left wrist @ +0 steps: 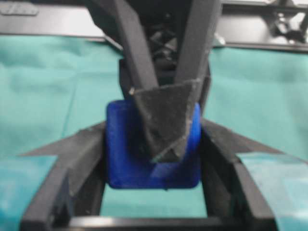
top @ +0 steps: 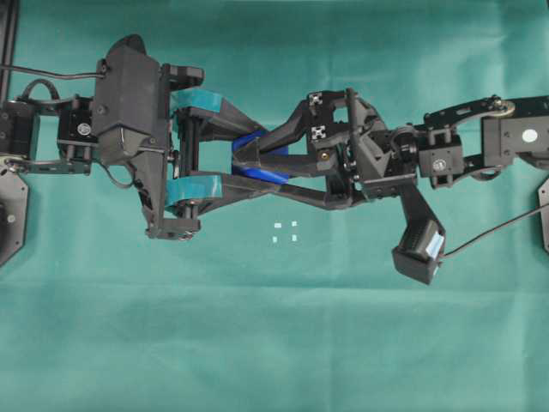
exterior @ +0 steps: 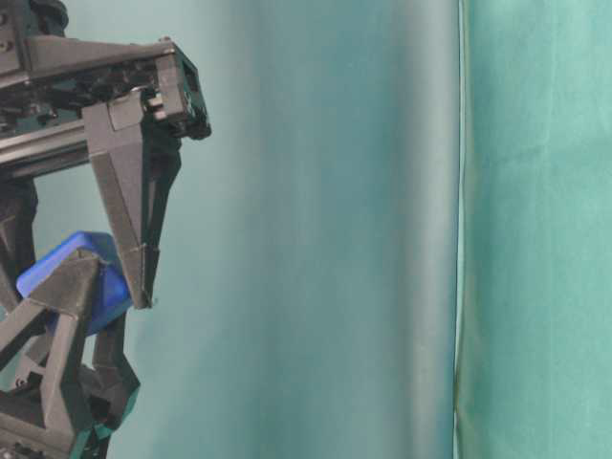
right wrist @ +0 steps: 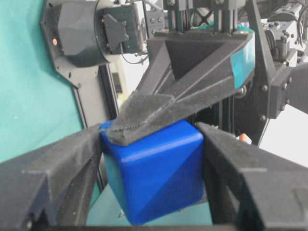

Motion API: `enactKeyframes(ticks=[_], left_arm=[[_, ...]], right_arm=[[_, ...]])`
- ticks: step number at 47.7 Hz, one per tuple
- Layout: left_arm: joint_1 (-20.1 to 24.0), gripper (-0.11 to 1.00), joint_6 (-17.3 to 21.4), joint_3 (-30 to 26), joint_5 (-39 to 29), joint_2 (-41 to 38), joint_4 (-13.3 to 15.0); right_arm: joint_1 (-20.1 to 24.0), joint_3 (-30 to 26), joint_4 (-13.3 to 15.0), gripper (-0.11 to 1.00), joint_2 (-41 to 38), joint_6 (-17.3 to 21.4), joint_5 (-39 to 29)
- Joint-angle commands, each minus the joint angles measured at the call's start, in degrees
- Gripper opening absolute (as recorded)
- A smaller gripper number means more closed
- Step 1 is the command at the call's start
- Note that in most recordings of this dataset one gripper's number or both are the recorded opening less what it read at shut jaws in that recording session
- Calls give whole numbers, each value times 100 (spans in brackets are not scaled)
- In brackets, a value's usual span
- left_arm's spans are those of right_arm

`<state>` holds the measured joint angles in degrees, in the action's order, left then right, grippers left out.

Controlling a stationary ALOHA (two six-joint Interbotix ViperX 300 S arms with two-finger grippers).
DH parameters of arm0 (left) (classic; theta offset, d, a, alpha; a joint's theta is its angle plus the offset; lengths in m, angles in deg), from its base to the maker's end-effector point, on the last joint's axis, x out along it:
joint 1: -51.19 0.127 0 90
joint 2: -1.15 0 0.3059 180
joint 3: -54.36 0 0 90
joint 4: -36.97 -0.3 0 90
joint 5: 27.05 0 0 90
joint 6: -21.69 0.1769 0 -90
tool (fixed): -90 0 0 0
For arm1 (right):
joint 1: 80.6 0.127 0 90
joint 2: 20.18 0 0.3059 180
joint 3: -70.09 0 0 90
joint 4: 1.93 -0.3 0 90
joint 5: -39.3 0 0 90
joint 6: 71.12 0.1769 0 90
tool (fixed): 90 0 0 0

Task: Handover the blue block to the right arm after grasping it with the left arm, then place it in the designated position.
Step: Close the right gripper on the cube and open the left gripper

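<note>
The blue block (top: 257, 157) is a small bright blue cube with rounded edges, held up off the green surface (top: 274, 343) between two pincers that meet from opposite sides. The left arm's pincer (top: 233, 160), its fingers wrapped in teal tape, clamps the cube, and the right arm's pincer (top: 243, 159), with plain black fingers, has a finger on either side of it. The designated position (top: 285, 233), four tiny white marks in a square, lies on the cloth just below the block in the overhead view, uncovered.
</note>
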<state>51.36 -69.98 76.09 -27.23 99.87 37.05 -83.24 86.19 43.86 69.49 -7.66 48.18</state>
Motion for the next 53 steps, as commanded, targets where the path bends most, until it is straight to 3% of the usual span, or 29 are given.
enactKeyframes(ticks=[1,39,48,53], left_arm=[[-18,47,9,-105,26,114,9],[-18,48,9,-141,-44,114,9],[-18,94,9,-149,-35,123,9],[-18,100,9,-149,-44,123,9]], right_arm=[[0,-158,-26,62,70,35,-9],[18,-141,-35,62,79,44,-35],[26,-132,-44,62,88,44,-35],[26,-132,-35,62,88,44,-35]])
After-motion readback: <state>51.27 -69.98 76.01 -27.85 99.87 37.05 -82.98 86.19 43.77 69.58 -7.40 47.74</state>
